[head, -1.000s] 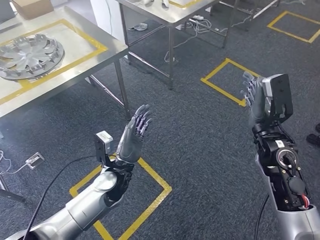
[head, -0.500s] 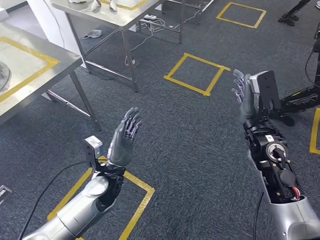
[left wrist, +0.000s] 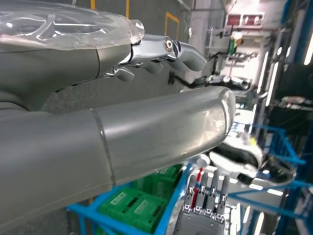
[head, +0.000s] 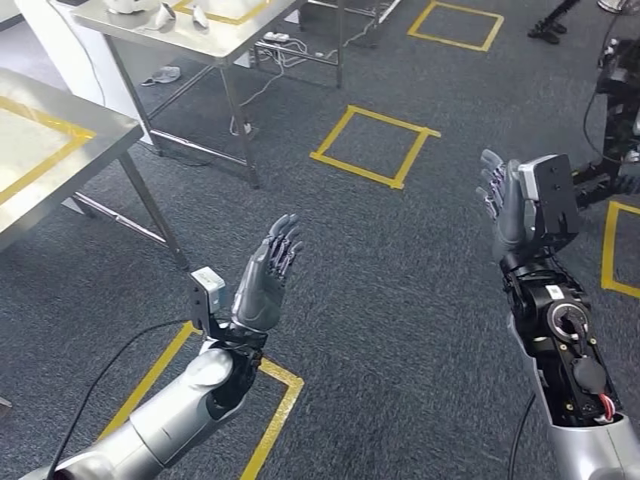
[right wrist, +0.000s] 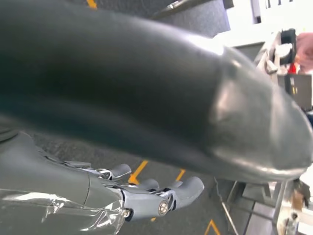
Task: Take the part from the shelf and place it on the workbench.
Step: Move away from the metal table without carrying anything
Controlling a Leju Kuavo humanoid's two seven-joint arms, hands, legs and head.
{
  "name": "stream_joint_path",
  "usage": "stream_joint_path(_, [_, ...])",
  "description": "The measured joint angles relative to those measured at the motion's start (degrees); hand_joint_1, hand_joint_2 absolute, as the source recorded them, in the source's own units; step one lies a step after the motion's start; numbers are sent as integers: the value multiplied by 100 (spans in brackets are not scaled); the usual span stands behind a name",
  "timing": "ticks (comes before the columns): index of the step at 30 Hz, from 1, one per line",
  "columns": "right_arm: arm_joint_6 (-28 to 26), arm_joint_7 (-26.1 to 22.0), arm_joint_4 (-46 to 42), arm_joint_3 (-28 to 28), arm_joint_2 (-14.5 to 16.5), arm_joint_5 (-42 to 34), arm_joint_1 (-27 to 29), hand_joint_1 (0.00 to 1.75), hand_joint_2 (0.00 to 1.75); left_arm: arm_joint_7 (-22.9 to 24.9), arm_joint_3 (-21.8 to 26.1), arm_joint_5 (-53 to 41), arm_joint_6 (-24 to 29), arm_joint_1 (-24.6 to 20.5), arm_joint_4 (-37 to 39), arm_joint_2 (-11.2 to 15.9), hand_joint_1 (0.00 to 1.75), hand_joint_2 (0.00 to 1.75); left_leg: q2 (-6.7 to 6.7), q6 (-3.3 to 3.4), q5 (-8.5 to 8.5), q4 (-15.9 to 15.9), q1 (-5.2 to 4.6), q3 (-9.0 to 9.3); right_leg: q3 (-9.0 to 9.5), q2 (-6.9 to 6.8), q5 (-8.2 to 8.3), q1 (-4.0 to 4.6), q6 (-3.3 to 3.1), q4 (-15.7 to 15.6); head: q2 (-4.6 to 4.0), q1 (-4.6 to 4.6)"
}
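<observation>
Both hands, left hand and right hand, are raised with fingers spread, holding nothing. I cannot see the part; the bench lies beyond my left fingers. I should find the shelf before reaching.

no text, number or brand can be read. white labels sit on the green crates in the left wrist view, and a small white sticker sits on the right arm in the head view, but their print is too small to read.
</observation>
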Motion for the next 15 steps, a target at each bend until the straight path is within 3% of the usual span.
stream_joint_path(2, [-1, 1, -9, 1, 1, 0, 6, 0, 0, 1, 0, 0, 2, 3, -7, 2, 0, 0, 97, -50, -19, -9, -9, 7, -12, 133, 13, 8, -83, -6, 0, -35])
stream_joint_path(4, [-1, 0, -17, 3, 4, 0, 2, 0, 0, 3, 0, 1, 4, 2, -11, 7, 0, 0, -6, -111, -155, 162, 12, -54, -6, 251, 40, -6, -150, -30, 1, -78])
stream_joint_path(5, [-1, 0, -21, 5, 7, 0, -3, 0, 0, 5, 0, 0, 7, 1, -15, 8, 0, 0, -132, -130, -308, 426, 23, -172, 0, 302, 55, -16, -184, -44, 0, -114])
stream_joint_path(7, [-1, 2, -22, 10, 9, 0, -7, 0, 0, 20, 0, 3, 30, 15, -22, 15, 0, 0, -372, -138, -692, 1266, 29, -581, -13, 404, 68, -9, -221, -48, 0, -194])
stream_joint_path(8, [-1, 4, -22, 13, 9, 0, -5, 0, 0, 30, 0, 6, 43, 33, -24, 20, 0, 0, -418, -131, -809, 1637, 27, -783, -19, 466, 70, 0, -233, -48, 0, -225])
stream_joint_path(9, [-1, 6, -21, 16, 9, 0, -3, 0, 0, 38, 0, 9, 53, 54, -24, 27, 0, 0, -437, -117, -817, 1822, 22, -906, -21, 535, 72, 10, -237, -46, 0, -244])
stream_joint_path(10, [-1, 8, -21, 19, 9, 0, -3, 0, 0, 43, 0, 12, 56, 70, -28, 32, 0, 0, -450, -93, -699, 1748, 15, -905, -19, 608, 74, 18, -240, -44, 1, -263])
stream_joint_path(11, [-1, 9, -22, 23, 9, 0, -3, 0, 0, 45, 0, 12, 57, 75, -36, 34, 0, 0, -480, -58, -486, 1436, 6, -784, -15, 682, 75, 24, -240, -41, 1, -283])
stream_joint_path(13, [-1, 8, -23, 27, 10, 0, -6, 0, 0, 45, 0, 12, 58, 60, -55, 39, 0, 0, -644, 21, -56, 548, -9, -383, -10, 811, 73, 39, -232, -33, 0, -319])
stream_joint_path(15, [-1, 10, -24, 25, 13, 0, -5, 0, 0, 47, 0, 12, 61, 44, -73, 45, 0, 0, -740, 56, 99, 62, -22, -153, -27, 915, 77, 35, -194, -34, 0, -325])
